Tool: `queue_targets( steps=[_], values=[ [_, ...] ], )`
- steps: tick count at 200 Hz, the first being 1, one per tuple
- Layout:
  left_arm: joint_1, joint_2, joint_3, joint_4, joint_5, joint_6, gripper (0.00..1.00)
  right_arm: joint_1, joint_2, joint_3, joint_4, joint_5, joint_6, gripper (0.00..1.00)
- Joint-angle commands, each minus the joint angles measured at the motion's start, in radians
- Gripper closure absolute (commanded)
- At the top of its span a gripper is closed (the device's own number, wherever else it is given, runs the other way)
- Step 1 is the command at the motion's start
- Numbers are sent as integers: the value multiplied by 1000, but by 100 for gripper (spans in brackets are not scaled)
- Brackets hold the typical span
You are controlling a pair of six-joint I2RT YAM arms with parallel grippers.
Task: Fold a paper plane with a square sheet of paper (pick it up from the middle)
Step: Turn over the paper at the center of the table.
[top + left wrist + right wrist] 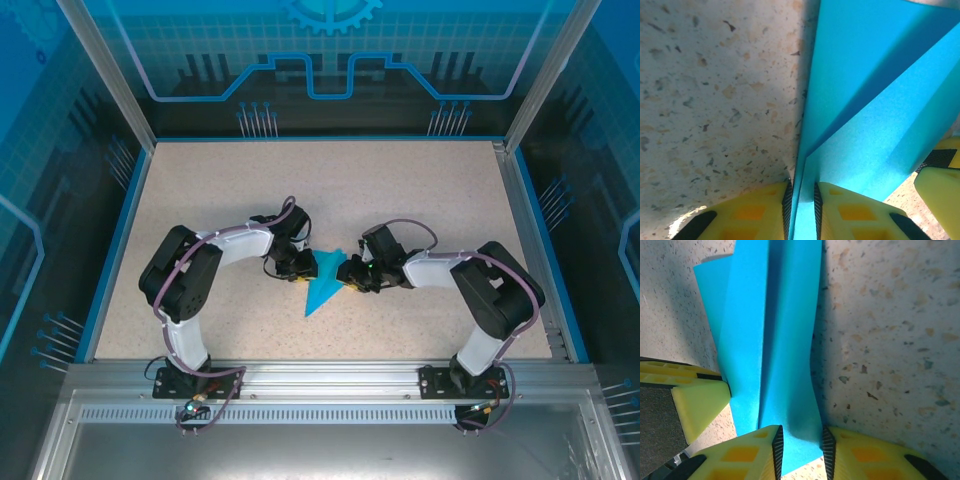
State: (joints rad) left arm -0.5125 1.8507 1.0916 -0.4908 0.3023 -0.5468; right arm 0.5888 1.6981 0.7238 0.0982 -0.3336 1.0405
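A: Left gripper is pinching the paper plane by one edge, jaws narrow, folds fanning out beyond its tips.
B: Right gripper is straddling the paper, jaws slightly wider. Top view is adding this: the plane's nose is lying on the table, nearer the bases than both tips.

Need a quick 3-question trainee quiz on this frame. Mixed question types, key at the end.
1. True or false: the left end effector has the paper plane between its fingers.
2. In the top view, the plane's sharp tip points: A) toward the near edge of the table; B) toward its far edge; C) straight up off the surface.
3. Fill in: the number of end effectors pinching the plane is ____.

Key
1. True.
2. A.
3. One: the right end effector's fingers are apart.
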Motion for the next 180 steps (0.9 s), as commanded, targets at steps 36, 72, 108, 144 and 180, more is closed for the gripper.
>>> queue_targets(
  steps=[36, 72, 108, 144, 180],
  values=[
    [-10, 31, 19, -38, -19, 7, 79, 28, 19, 16, 108, -38, 0, 63],
    [-10, 18, 19, -46, -43, 5, 80, 17, 6, 42, 88, -46, -44, 61],
    [-9, 15, 17, -55, -57, 0, 81, 11, -3, 51, 48, -23, -66, 58],
    [-10, 13, 11, -58, -71, -13, 81, 6, 7, 59, 53, -49, -81, 53],
    [-9, 0, 12, -63, -84, -13, 81, -7, 16, 50, 89, -52, -95, 52]
  ],
)
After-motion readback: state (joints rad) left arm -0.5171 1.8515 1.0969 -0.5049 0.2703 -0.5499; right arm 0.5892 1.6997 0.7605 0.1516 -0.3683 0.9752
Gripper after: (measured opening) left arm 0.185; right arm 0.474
